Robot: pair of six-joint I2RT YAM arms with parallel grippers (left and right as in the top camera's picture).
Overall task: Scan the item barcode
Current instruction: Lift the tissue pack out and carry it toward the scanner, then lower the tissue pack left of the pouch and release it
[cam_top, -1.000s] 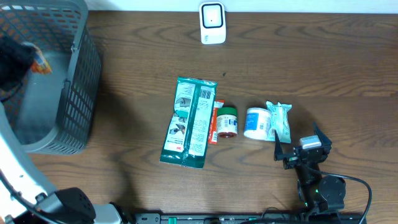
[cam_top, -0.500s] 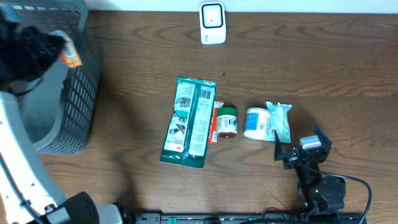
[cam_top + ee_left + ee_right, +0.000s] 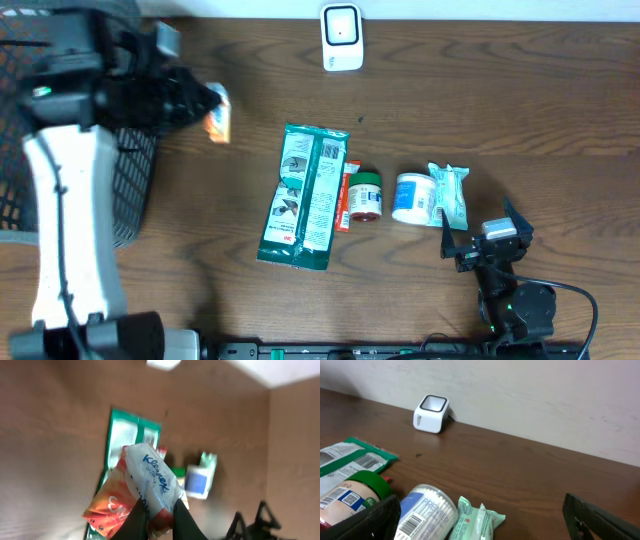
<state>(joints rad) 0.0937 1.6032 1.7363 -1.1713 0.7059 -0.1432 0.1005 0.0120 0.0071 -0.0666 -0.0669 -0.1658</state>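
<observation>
Left hand [image 3: 161, 515]: clamped on tissue pack [image 3: 150, 477] by its near end | pack: likely light, soft, slick film; pinch an edge, leave barcode uncovered | right hand [image 3: 480, 232]: wide open, empty

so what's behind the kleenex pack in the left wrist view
The green packet lies on the table behind the Kleenex pack held in the left gripper. The pack covers the packet's lower part, so that end cannot be seen.
</observation>
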